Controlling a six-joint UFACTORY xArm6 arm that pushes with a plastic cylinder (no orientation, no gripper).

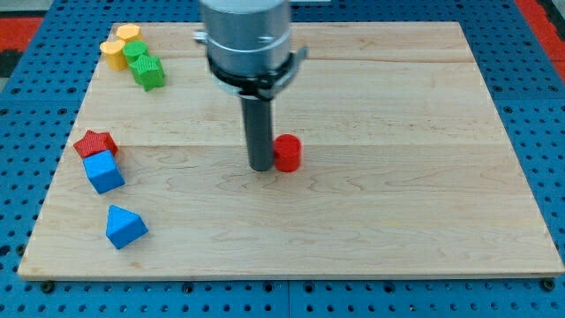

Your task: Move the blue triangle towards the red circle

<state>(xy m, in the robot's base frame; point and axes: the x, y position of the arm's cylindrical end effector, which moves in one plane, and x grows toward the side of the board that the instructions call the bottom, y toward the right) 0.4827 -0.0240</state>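
Note:
The blue triangle lies near the view's bottom left of the wooden board. The red circle stands near the board's middle. My tip rests on the board just left of the red circle, touching or almost touching it. The tip is far to the right of and above the blue triangle.
A blue cube and a red star-shaped block sit at the left edge, above the triangle. Two yellow blocks and two green blocks cluster at the top left. The board lies on a blue pegboard table.

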